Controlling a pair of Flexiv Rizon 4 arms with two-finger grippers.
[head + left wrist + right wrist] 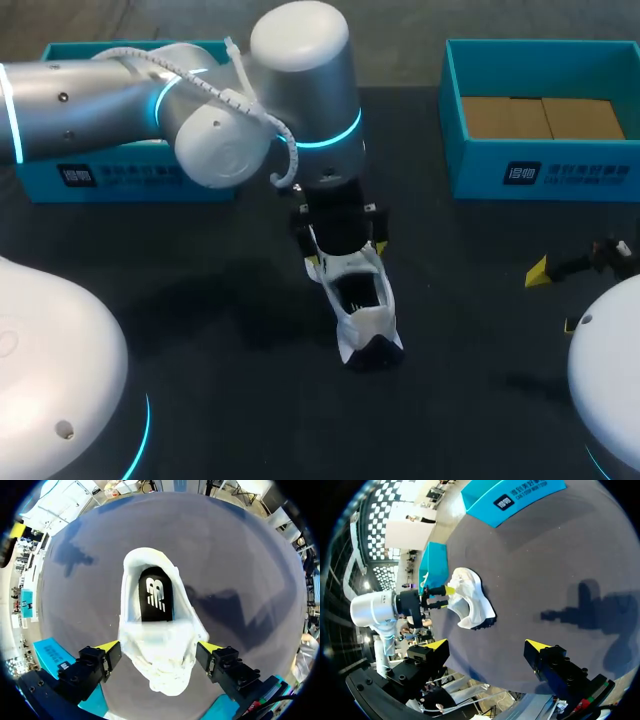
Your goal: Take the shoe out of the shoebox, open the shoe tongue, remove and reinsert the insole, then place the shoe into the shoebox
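Note:
A white shoe (362, 305) lies on the dark table near the middle, its mouth facing up and a black insole (156, 596) showing inside. My left gripper (345, 258) hangs over the shoe's front end. In the left wrist view that gripper (159, 650) is open, and its yellow-tipped fingers (111, 647) flank the front of the shoe (160, 630) close to its sides. My right gripper (553, 297) is at the table's right side, open and holding nothing. From the right wrist view the right gripper (486, 647) faces the shoe (470, 600) from a distance.
A teal shoebox (545, 165) with brown cardboard inside stands at the back right. A second teal box (120, 180) stands at the back left, partly hidden by my left arm. Bare dark table lies between the shoe and my right gripper.

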